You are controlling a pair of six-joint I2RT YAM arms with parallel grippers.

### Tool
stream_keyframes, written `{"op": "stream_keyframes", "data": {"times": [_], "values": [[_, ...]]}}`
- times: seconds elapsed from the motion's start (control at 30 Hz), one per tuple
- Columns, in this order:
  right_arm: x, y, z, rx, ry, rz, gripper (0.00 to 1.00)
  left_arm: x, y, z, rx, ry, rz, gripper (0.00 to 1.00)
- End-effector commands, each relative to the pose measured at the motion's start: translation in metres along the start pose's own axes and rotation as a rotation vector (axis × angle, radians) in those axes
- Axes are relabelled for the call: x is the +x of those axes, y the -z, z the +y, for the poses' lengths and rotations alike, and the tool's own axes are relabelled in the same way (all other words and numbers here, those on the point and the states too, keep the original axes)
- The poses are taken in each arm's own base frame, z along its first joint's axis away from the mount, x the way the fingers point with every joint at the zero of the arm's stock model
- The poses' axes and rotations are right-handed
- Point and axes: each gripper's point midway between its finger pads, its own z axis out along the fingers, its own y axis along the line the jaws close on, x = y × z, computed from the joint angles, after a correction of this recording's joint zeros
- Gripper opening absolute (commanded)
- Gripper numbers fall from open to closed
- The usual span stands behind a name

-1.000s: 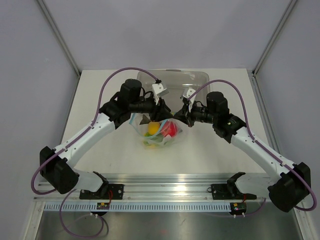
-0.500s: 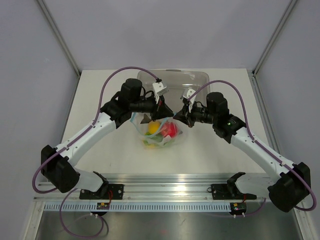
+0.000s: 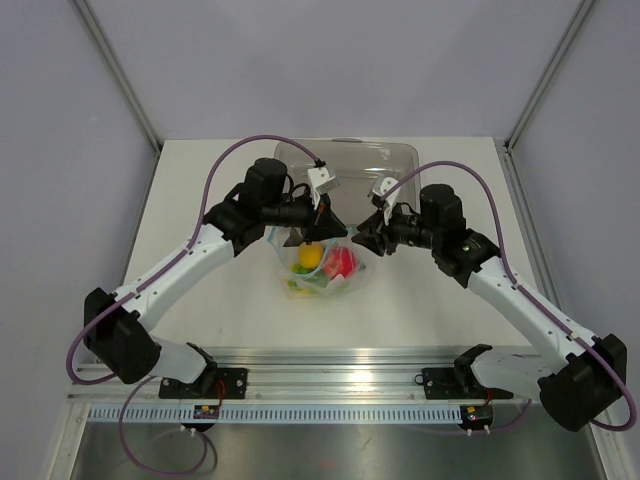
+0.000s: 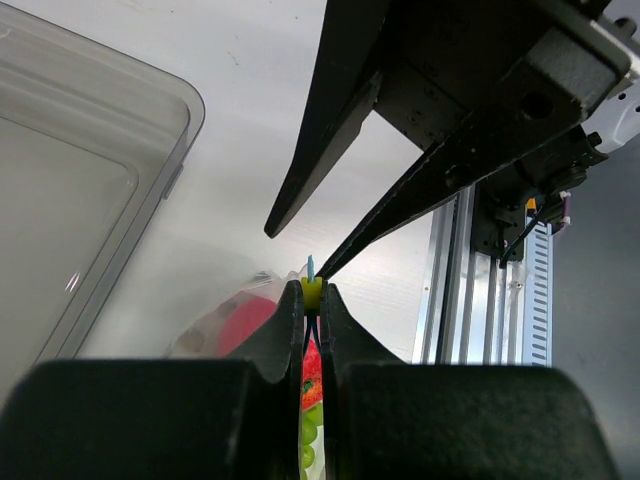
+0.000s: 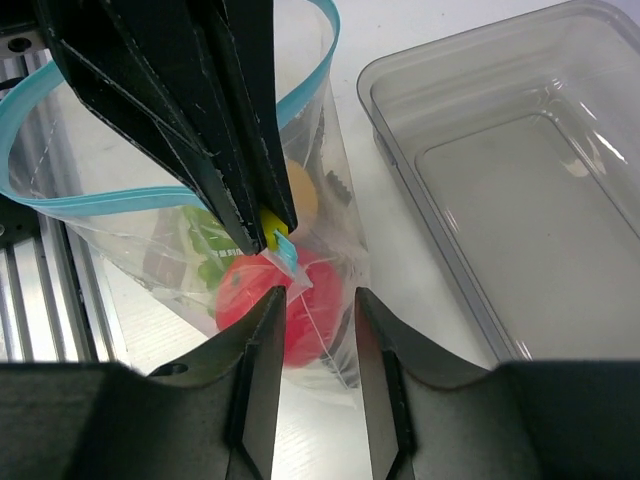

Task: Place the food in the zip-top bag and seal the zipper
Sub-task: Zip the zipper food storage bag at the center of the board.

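Held by the mouth: zip-top bag in the middle of the table.
Left pincer clamped shut on the zipper at one end; right pincer parted, just beside that end, gripping nothing. Red fruit and yellow fruit inside the bag, just in front of the clear tray at the far edge.
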Motion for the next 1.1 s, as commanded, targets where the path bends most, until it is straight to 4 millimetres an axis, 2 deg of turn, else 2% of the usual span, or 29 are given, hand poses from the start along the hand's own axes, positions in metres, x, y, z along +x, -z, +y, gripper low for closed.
{"op": "stream_keyframes", "data": {"times": [0.0, 0.27, 0.47, 0.5, 0.63, 0.8, 0.83, 0.93, 1.0, 1.07], "values": [[-0.014, 0.004, 0.005, -0.061, 0.014, 0.002, 0.41, -0.014, 0.002, -0.006, 0.031, -0.048, -0.033, 0.00], [-0.019, 0.002, 0.025, -0.191, 0.015, -0.036, 0.44, -0.016, 0.004, -0.008, 0.028, -0.043, -0.035, 0.00], [-0.020, -0.008, 0.029, -0.247, -0.020, -0.041, 0.46, -0.019, 0.003, -0.009, 0.037, -0.039, -0.045, 0.00], [-0.024, -0.010, 0.027, -0.245, -0.015, -0.060, 0.46, -0.020, 0.003, -0.009, 0.035, -0.038, -0.047, 0.00], [-0.018, -0.018, 0.020, -0.225, -0.037, -0.044, 0.46, -0.020, 0.004, -0.010, 0.038, -0.035, -0.047, 0.00], [-0.015, -0.019, 0.014, -0.182, -0.025, -0.039, 0.45, -0.019, 0.005, -0.009, 0.027, -0.045, -0.043, 0.00], [-0.014, -0.017, 0.006, -0.135, -0.015, -0.029, 0.45, -0.019, 0.005, -0.008, 0.023, -0.045, -0.040, 0.00], [-0.013, -0.011, 0.001, -0.088, 0.007, -0.027, 0.52, -0.018, 0.007, -0.009, 0.020, -0.048, -0.036, 0.00], [-0.010, -0.008, 0.005, -0.104, 0.001, -0.011, 0.67, -0.018, 0.007, -0.008, 0.015, -0.049, -0.034, 0.00], [-0.010, -0.006, 0.006, -0.118, -0.001, 0.000, 0.69, -0.016, 0.007, -0.007, 0.014, -0.047, -0.025, 0.00]]}}
